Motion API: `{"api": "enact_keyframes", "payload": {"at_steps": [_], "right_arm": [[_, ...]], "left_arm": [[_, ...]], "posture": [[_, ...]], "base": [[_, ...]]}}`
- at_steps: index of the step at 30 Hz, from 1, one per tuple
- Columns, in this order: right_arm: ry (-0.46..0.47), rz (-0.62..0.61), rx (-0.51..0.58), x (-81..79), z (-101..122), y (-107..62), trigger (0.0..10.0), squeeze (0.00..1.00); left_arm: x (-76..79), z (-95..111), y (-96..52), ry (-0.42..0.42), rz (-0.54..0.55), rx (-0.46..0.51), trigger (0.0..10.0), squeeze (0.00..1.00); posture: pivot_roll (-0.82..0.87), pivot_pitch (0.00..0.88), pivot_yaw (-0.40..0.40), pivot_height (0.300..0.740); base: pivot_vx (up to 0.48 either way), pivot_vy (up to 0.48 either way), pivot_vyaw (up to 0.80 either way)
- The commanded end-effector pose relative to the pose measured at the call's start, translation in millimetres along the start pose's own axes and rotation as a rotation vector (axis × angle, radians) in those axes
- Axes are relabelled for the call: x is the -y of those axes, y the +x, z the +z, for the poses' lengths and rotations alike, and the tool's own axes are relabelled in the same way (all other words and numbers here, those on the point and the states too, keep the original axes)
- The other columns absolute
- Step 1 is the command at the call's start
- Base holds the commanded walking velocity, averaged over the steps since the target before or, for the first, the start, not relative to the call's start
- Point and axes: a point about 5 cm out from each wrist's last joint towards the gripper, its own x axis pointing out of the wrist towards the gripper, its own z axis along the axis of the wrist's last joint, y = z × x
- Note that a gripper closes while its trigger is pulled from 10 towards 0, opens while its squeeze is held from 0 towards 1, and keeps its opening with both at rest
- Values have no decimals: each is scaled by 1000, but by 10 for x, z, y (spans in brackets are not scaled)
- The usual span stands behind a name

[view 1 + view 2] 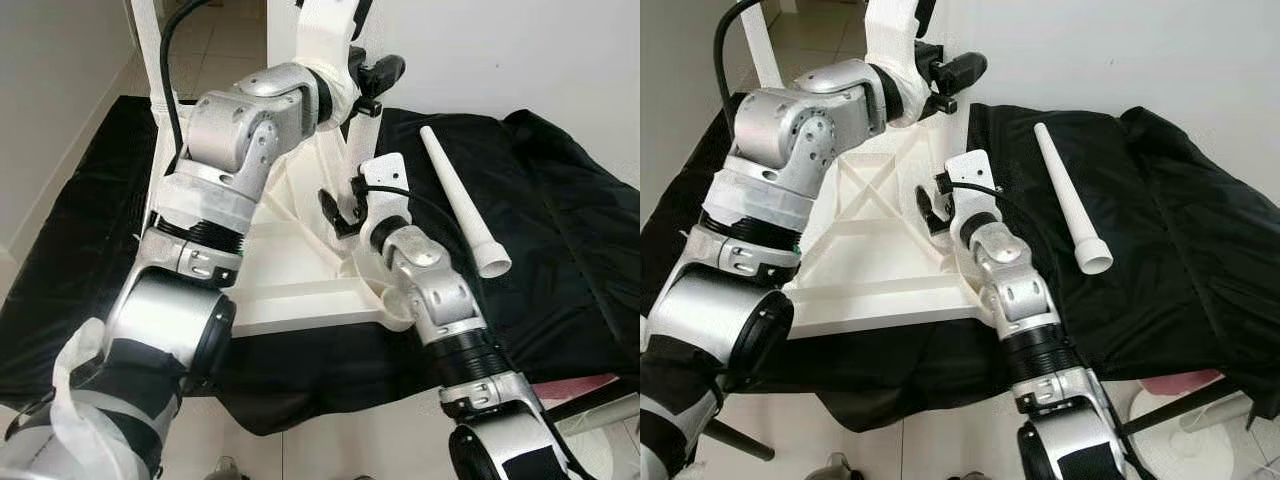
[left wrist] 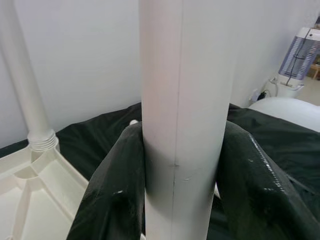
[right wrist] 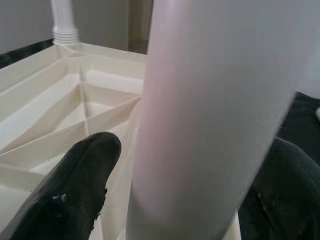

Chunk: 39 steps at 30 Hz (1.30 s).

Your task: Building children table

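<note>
A white plastic table top (image 1: 290,300) lies upside down on a black cloth, its ribs facing up. An upright white leg (image 2: 180,100) stands at its near right corner. My left gripper (image 1: 372,85) is shut on this leg high up, its black fingers (image 2: 115,190) pressed to both sides. Lower down, my right gripper (image 1: 338,212) straddles the same leg (image 3: 200,100), open, with a thin gap beside one finger (image 3: 80,185). Another leg (image 1: 150,50) stands fitted in the far left corner. A loose leg (image 1: 462,200) lies on the cloth to the right.
The black cloth (image 1: 560,250) covers the low surface and bunches at the right. A white wall stands close behind. Tiled floor runs along the left and the front. A pink item (image 1: 1180,385) and a white base sit on the floor at lower right.
</note>
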Motion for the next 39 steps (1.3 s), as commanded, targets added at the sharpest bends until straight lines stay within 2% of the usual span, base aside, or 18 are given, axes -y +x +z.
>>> {"api": "enact_keyframes", "payload": {"at_steps": [1,3,19,20,21,23,24,35,36,38,39], "right_arm": [[0,-39,1,64,-8,10,10000,0],[14,-86,15,99,16,46,10000,0],[39,-91,42,28,50,113,10000,0],[40,-90,47,22,57,119,3451,0],[40,-89,52,17,63,124,902,0],[39,-90,56,13,67,129,902,0],[47,-81,61,1,71,130,0,0],[82,-96,66,7,48,124,0,0],[87,-102,62,19,40,124,1725,0],[91,-107,58,27,34,124,1725,0],[102,-109,53,30,27,123,9804,0]], "left_arm": [[12,140,4,34,82,40,10000,0],[26,142,13,44,94,40,10000,0],[21,160,12,52,100,42,10000,0],[25,163,13,52,98,43,10000,0],[29,164,15,53,97,43,10000,0],[31,165,16,54,96,44,10000,0],[37,163,20,54,94,43,10000,0],[58,156,27,58,91,40,10000,0],[58,160,26,84,96,42,10000,0],[59,162,26,102,99,44,10000,0],[74,174,22,149,93,57,10000,0]], "posture": [[19,60,-68,740],[29,56,-72,740],[47,46,-76,740],[49,45,-76,740],[49,45,-76,740],[49,45,-76,740],[50,45,-75,740],[53,49,-73,740],[54,50,-75,740],[54,50,-75,740],[56,50,-76,740]], "base": [[0,0,0],[0,0,0],[0,0,0],[0,0,0],[0,0,0],[0,0,0],[0,0,0],[0,0,0],[0,0,0],[0,0,0],[0,0,0]]}}
